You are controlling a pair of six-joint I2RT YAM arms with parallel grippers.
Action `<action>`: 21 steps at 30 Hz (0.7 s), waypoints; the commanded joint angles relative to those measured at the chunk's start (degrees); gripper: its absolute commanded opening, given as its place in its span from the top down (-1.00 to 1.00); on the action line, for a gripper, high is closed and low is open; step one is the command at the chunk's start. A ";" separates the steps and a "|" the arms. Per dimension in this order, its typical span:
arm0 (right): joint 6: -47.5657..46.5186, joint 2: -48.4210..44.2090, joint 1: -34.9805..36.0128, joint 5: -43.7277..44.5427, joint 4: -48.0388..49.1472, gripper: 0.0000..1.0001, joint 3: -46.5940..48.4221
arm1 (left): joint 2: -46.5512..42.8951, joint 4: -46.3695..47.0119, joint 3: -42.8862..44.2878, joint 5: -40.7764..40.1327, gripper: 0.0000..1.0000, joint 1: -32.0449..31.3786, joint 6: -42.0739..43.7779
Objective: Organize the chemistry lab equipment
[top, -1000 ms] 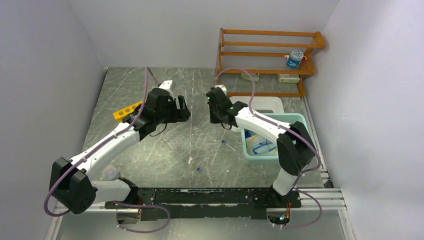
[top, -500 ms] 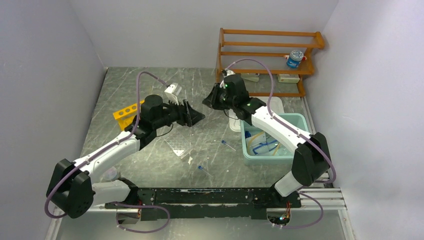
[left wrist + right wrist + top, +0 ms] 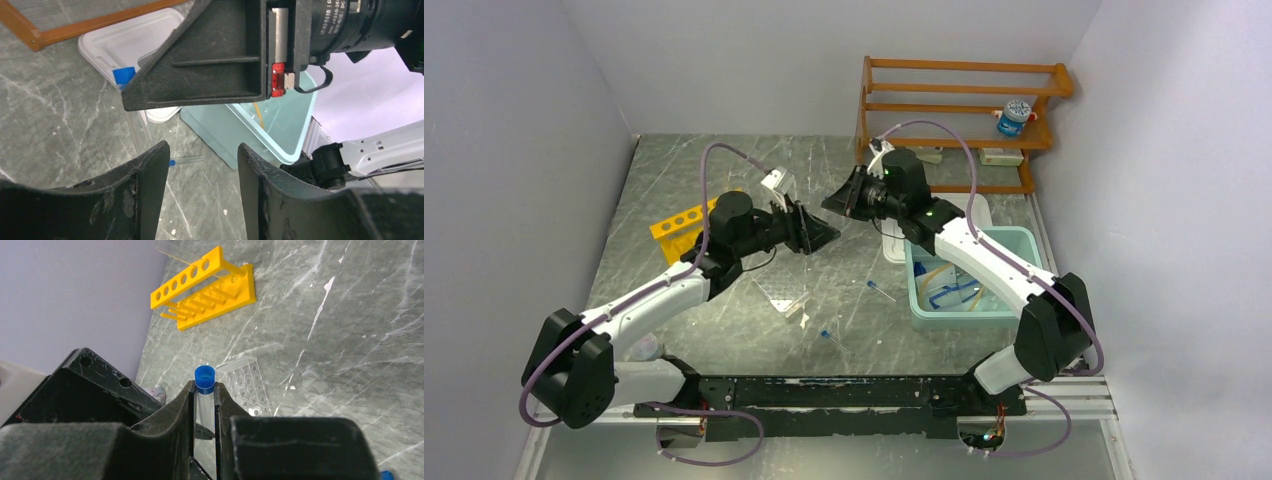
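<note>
Your right gripper pinches tube, blue cap poking past fingertips, above table centre. Your left gripper faces it, jaws apart, empty. Rack upright near left edge. Tray near front-centre; loose tubes right of it.

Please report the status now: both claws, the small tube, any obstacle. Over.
Right claw shut on blue-capped tube. Left claw open, empty, facing it, apart. Nothing seen between them.
</note>
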 commanded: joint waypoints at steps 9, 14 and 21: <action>0.30 -1.95 -0.37 3.29 -2.21 0.73 0.20 | -0.73 -20.46 8.88 -11.48 -0.21 -0.18 6.49; 0.74 -1.54 -0.32 3.34 -2.17 0.73 0.26 | -1.16 -20.99 9.29 -13.19 -0.22 -0.16 6.54; 1.57 -1.34 -0.34 -3.48 0.59 0.73 -0.19 | 2.80 -20.89 11.54 -8.05 0.00 -0.08 5.43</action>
